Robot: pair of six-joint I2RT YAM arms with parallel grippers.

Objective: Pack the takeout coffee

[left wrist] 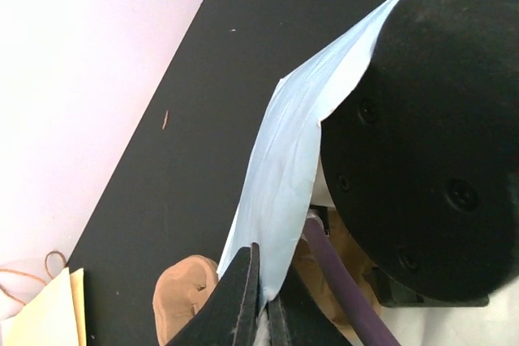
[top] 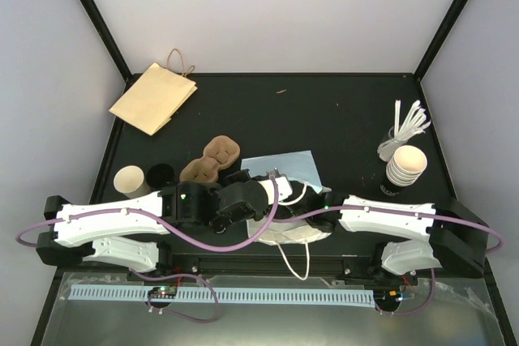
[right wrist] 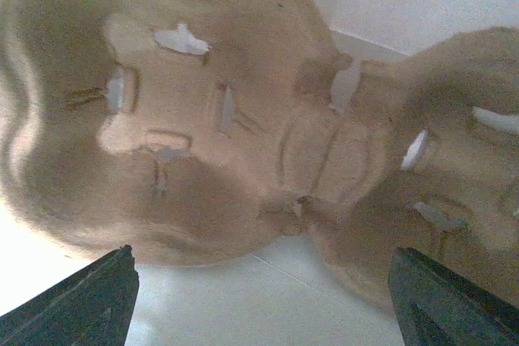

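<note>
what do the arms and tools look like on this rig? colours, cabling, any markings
Matching pair: the left arm and right arm have white rounded shells with black joints and black bases. A purple cable loops loosely along each. A small green light shows near the left wrist. The left tool and right tool have plain dark fingers. No readable markings.

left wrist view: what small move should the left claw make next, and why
Probably raise the left claw a little, drawing the pale blue paper flap up. It is shut on that flap's edge, while the open right claw sits close to the brown cup tray, so a wider opening seems to be needed.
</note>
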